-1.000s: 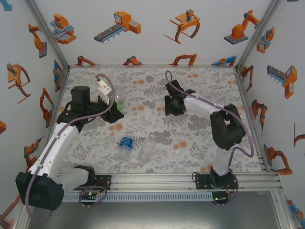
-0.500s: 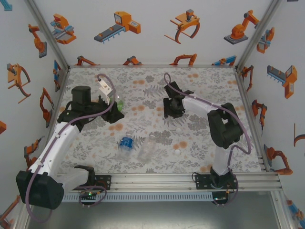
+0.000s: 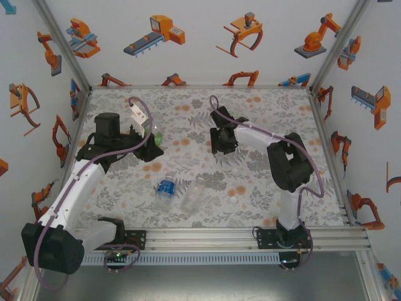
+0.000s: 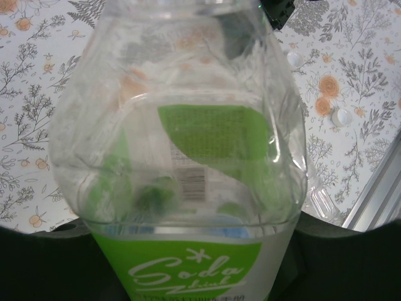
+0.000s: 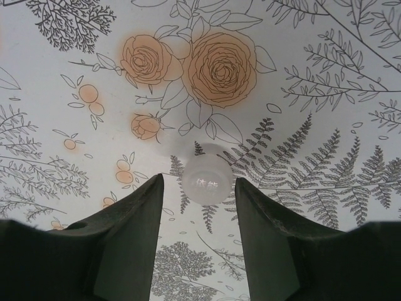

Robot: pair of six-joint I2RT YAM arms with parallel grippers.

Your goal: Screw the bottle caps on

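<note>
My left gripper is shut on the green-tinted bottle, which stands close before the left wrist camera with its green "Soda" label toward it. In the right wrist view a small white cap lies on the floral table just at the tips of my right gripper. That gripper is open, with the cap nearer the right finger. The blue-labelled bottle and the colourless bottle lie on their sides near the front middle. Two more caps rest on the table to their right.
The floral table is walled on three sides by panels printed with orange robot pictures. An aluminium rail runs along the near edge by the arm bases. Beyond the green bottle, the left wrist view shows two caps on the table.
My right gripper has slid a little to the left over the table, toward the middle. The left arm and the green bottle have stayed still.
</note>
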